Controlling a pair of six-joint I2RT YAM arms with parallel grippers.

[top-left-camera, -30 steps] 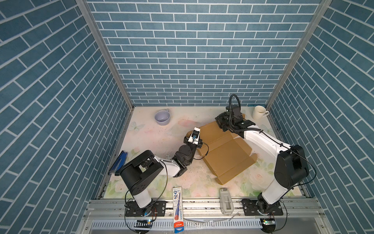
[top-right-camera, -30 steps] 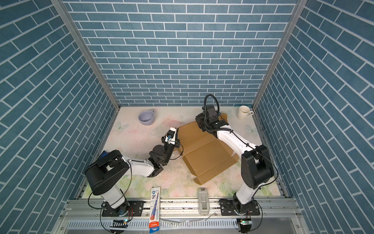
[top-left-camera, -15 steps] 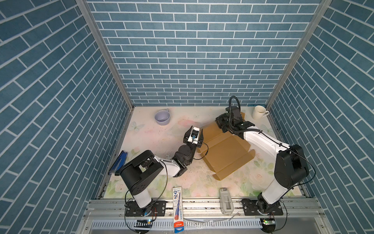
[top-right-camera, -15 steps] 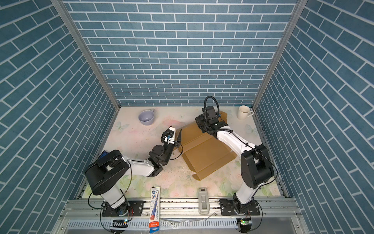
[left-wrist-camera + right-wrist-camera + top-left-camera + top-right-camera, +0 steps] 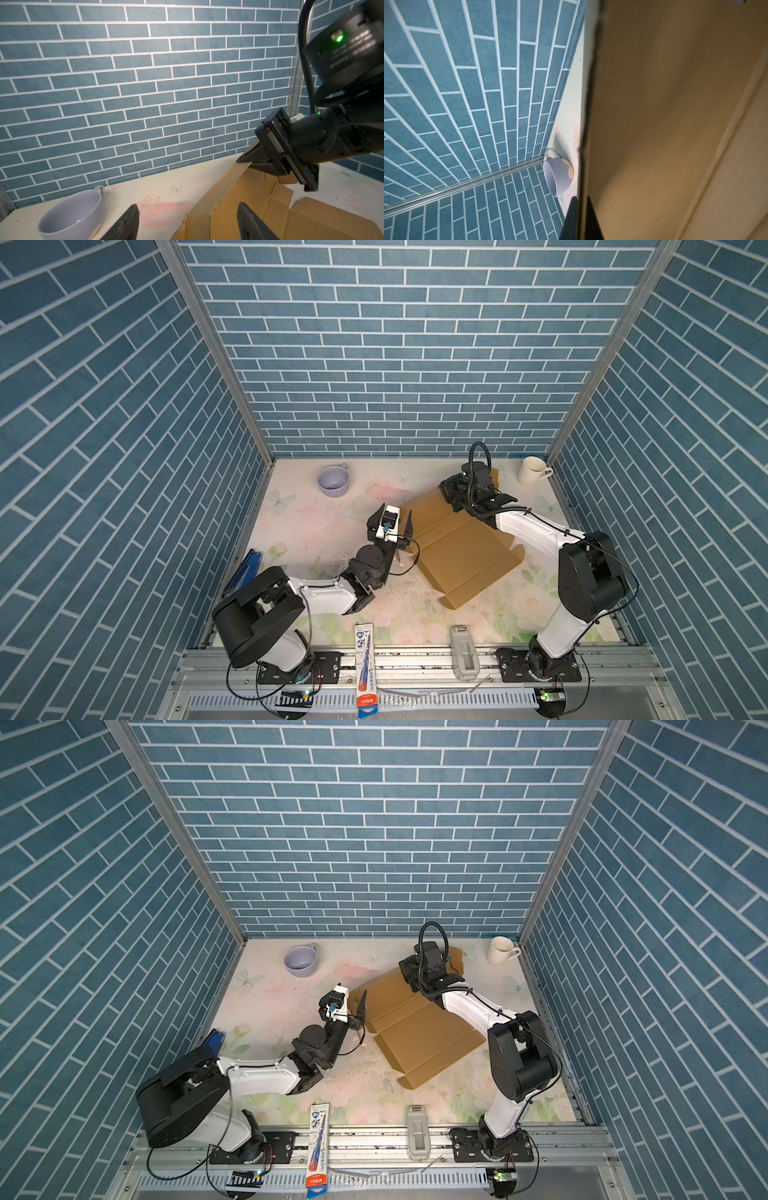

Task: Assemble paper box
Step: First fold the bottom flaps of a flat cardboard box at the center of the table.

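Presently, your left gripper (image 5: 393,517) stands nearest, jaws apart and empty, just beside the left edge of the paper box (image 5: 461,556), which lies mostly flat on the table (image 5: 316,531) with its far end raised. Beyond it, your right gripper (image 5: 252,161) is clamped on that raised far flap, so the step in hand appears to be folding up a wall; next, draw the open jaws back from the box, toward the front left. Note that the right arm (image 5: 528,526) hides only the right part of the flap's crease in both top views.
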